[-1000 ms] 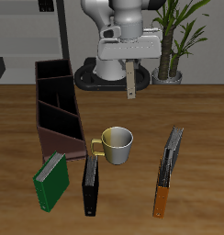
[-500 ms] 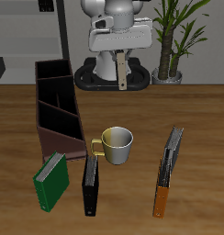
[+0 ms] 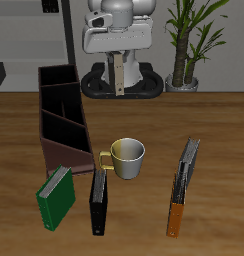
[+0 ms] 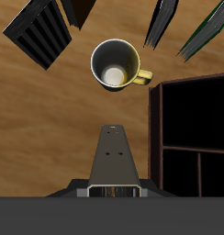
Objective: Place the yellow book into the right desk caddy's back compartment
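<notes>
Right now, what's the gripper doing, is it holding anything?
Gripper: closed on the yellow book, held upright in the air, well above the table behind the caddy.

The arm is drawn up high at the back of the worktop, its white links bunched together above the round base. The wrist points straight down, and the pincer (image 3: 118, 78) hangs well above the surface. The yellow book (image 3: 118, 74) is clamped between its fingers, held upright and on edge, so it dangles as a thin tan strip. From the wrist camera the book (image 4: 111, 162) juts out from the middle of the pincer, fingers pressed on its sides.
</notes>
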Tool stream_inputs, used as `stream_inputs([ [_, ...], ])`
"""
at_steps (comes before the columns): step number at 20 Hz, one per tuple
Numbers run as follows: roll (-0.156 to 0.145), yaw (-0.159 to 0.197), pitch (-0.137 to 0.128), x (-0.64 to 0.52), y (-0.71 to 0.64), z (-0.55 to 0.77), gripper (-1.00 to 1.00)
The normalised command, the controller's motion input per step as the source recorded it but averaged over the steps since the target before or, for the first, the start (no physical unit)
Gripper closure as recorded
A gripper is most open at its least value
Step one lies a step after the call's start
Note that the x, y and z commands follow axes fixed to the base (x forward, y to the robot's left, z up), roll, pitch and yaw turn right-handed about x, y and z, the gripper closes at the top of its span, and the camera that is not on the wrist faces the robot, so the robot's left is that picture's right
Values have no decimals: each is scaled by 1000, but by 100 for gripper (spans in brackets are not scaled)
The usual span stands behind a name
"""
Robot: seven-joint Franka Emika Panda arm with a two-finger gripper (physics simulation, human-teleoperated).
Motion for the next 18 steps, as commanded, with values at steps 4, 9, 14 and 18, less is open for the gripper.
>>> stream_inputs([
  [4, -52, 81, -4, 22, -282, 120, 100],
  [9, -37, 17, 24, -62, -192, 77, 100],
  [14, -62, -37, 1, -74, -168, 137, 100],
  [18, -80, -83, -2, -141, -336, 187, 100],
])
